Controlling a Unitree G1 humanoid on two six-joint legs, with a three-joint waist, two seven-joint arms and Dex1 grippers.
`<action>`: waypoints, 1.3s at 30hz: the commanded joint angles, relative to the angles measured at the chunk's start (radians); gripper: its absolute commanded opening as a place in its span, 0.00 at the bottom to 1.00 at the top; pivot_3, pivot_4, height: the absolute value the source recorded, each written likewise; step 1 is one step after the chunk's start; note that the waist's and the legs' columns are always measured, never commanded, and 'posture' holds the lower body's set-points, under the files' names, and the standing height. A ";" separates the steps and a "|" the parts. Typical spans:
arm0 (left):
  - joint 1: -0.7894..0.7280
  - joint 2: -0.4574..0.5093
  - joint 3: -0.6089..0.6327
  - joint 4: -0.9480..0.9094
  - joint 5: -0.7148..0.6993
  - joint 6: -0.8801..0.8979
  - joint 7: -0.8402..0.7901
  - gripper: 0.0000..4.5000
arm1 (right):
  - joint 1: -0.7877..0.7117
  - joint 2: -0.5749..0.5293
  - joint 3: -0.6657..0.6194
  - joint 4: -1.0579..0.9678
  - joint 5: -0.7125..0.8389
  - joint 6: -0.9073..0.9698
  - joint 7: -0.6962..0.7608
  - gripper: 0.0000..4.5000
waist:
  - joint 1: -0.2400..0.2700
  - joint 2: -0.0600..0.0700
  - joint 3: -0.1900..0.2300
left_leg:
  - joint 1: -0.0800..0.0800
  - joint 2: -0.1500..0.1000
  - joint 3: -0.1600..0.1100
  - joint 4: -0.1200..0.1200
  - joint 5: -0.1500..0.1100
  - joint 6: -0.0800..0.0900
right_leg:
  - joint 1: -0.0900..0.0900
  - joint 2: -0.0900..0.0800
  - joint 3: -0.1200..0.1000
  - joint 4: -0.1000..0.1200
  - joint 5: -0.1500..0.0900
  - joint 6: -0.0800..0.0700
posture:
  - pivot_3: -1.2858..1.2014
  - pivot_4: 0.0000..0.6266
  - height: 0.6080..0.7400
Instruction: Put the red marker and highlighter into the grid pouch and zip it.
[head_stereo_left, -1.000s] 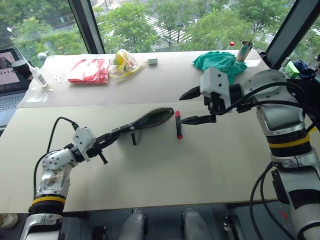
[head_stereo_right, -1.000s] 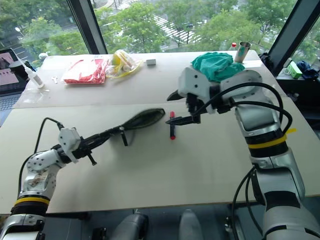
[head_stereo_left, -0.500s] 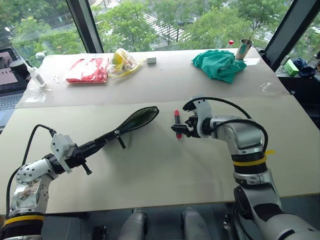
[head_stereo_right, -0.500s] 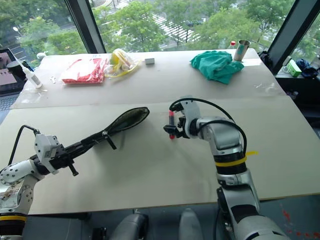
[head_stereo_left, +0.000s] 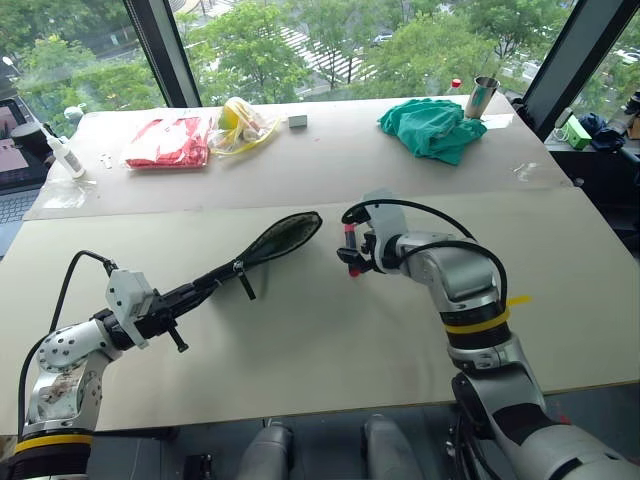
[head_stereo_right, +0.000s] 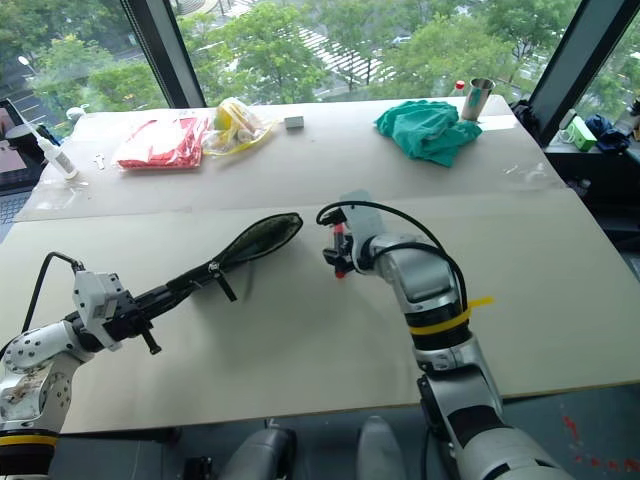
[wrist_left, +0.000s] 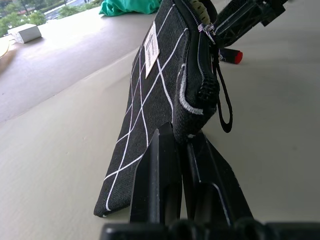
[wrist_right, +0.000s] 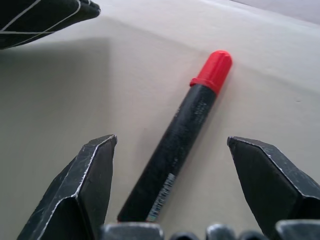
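Observation:
The red marker (wrist_right: 181, 134), black barrel with a red cap, lies flat on the table (head_stereo_left: 330, 340) just right of the grid pouch (head_stereo_left: 281, 237). My right gripper (head_stereo_left: 351, 254) is open and low over it. The marker lies in the gap between the fingers (wrist_right: 87, 175) and touches neither of them. My left gripper (wrist_left: 177, 137) is shut on the near end of the pouch and holds it on edge, zipper side up and mouth open. A pale green bit shows in the pouch's mouth (wrist_left: 196, 6); I cannot tell whether it is the highlighter.
On the far table are a red plastic packet (head_stereo_left: 175, 140), a yellow bag (head_stereo_left: 245, 122), a small white box (head_stereo_left: 298, 121), a crumpled green cloth (head_stereo_left: 432, 128) and a metal cup (head_stereo_left: 483, 97). A white bottle (head_stereo_left: 62, 152) stands at the far left.
My right gripper has come down from above the table and turned, so its open fingers now straddle the marker. My left gripper has drawn the pouch back slightly.

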 joint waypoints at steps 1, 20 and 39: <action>0.010 -0.004 0.004 -0.031 0.007 -0.008 0.005 0.00 | -0.031 -0.004 0.014 -0.001 -0.012 -0.051 -0.015 0.88 | 0.001 0.000 0.000 | 0.000 0.000 0.000 0.000 0.000 0.000 | 0.000 0.000 0.000 0.000 0.000 0.000 | 0.52 0.24 1.00; -0.011 0.011 -0.028 -0.027 0.009 0.015 -0.046 0.00 | 0.070 -0.042 0.015 0.045 -0.041 -0.144 -0.033 0.11 | 0.003 0.000 -0.001 | 0.002 0.000 0.000 0.000 -0.001 0.001 | 0.002 0.000 0.000 0.000 0.000 0.000 | 0.52 0.24 1.00; -0.088 0.008 -0.076 0.015 0.014 0.036 -0.105 0.00 | 0.053 -0.678 0.133 -0.329 -0.056 -0.978 0.774 0.11 | -0.001 0.001 0.000 | 0.002 0.003 0.008 0.001 -0.005 0.009 | 0.002 0.001 0.000 -0.003 0.000 0.000 | 0.52 0.24 1.00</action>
